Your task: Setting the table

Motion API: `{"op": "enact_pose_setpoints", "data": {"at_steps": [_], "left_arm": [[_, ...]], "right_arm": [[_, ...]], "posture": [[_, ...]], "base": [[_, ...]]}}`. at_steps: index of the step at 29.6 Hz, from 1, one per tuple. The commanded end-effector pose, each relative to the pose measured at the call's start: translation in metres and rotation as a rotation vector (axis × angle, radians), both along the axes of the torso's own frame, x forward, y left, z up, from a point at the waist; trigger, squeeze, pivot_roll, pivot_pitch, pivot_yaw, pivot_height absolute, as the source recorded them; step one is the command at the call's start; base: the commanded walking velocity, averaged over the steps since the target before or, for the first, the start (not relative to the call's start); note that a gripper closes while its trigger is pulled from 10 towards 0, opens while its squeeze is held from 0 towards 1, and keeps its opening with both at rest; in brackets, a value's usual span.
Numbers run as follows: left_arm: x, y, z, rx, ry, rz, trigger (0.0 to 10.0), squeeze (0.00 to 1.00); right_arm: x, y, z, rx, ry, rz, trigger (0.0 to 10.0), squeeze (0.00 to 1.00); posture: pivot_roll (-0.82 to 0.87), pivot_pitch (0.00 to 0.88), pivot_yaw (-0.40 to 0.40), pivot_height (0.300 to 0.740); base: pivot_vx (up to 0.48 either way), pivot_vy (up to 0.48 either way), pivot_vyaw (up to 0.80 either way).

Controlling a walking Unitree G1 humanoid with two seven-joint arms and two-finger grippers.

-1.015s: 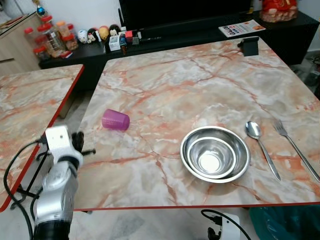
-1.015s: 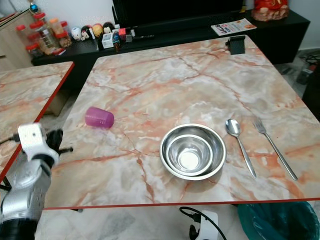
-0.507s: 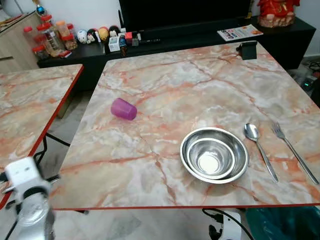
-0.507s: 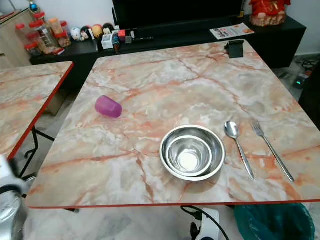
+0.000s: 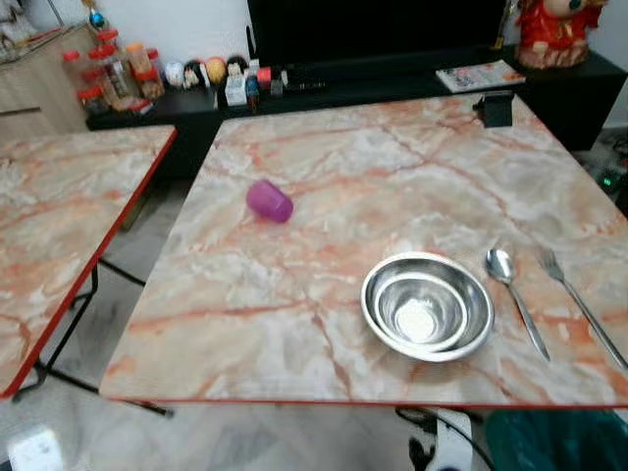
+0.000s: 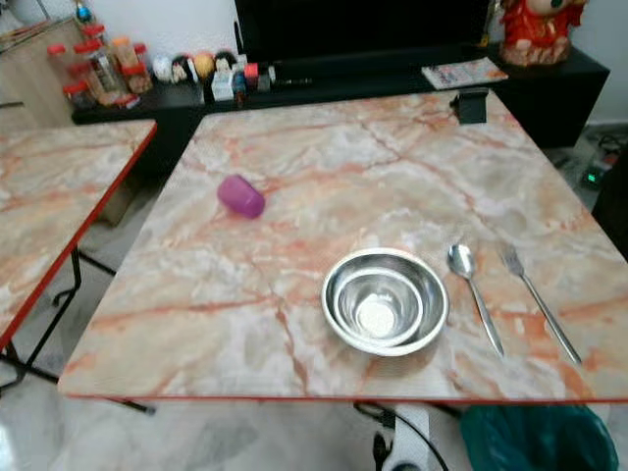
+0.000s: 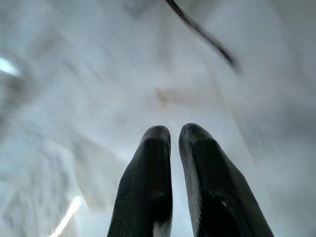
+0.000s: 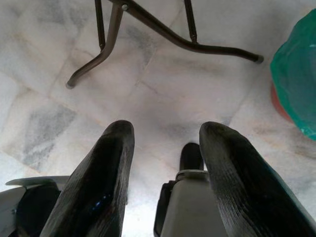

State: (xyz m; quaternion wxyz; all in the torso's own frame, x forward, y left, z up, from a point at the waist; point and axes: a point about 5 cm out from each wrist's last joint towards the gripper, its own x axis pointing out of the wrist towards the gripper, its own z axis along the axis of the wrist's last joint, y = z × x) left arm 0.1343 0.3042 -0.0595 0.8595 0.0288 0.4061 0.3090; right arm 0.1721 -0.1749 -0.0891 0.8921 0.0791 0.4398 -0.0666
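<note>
A marble table [image 5: 324,167] with a red edge stands in front of the robot. On it, near the front and toward the right, are two steel bowls [image 5: 427,306], one nested inside the other. Just beside them on the right lies a spoon [image 5: 512,291], with its handle toward the front edge, and right of the spoon lies a fork [image 5: 581,305], almost parallel to it; the two are apart from each other and from the bowls. A purple cup [image 5: 269,200] lies on its side on the left part of the table, well apart from the bowls. A small black object [image 5: 496,106] stands at the far right corner. A second marble table [image 5: 59,216] is on the left, with a gap of floor between the two. Behind the tables is a low black cabinet [image 5: 392,74] with jars [image 5: 108,74], small figures [image 5: 206,71], a magazine [image 5: 481,76] and a red figure [image 5: 554,29] on it. A green bin [image 6: 535,440] is under the front right corner. The left gripper [image 7: 175,136] hangs low over the pale floor [image 8: 148,98], and its fingers are almost together, with only a thin gap and nothing between them. The right gripper [image 8: 165,136] also hangs over the floor near the black table legs [image 8: 148,24], with its fingers spread wide and holding nothing.
</note>
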Motion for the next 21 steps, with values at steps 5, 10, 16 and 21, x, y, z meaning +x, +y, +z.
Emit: {"op": "enact_pose_setpoints", "data": {"at_steps": [5,10,16,21], "left_arm": [[-0.003,-0.03,-0.02,-0.162,0.137,-0.228,10.0,0.0],[0.005,-0.056,-0.027,-0.236,0.141,-0.377,10.0,0.0],[0.025,-0.068,-0.024,-0.213,0.118,-0.448,10.0,0.0],[0.036,-0.078,-0.022,-0.221,0.101,-0.466,10.0,0.0]], "right_arm": [[-0.004,0.0,-0.002,-0.008,0.018,0.019,10.0,0.0],[-0.001,-0.004,-0.001,-0.018,0.017,0.022,10.0,0.0],[-0.001,-0.009,0.001,-0.028,0.009,0.018,10.0,0.0],[-0.003,-0.012,0.0,-0.031,0.013,0.016,10.0,0.0]], "posture": [[0.09,0.007,0.111,0.74],[0.06,0.0,0.094,0.74],[0.03,0.0,0.078,0.74],[0.02,0.0,0.07,0.74]], "base": [[0.0,0.0,0.0],[0.0,0.0,0.0],[0.0,0.0,0.0],[0.0,0.07,0.0]]}}
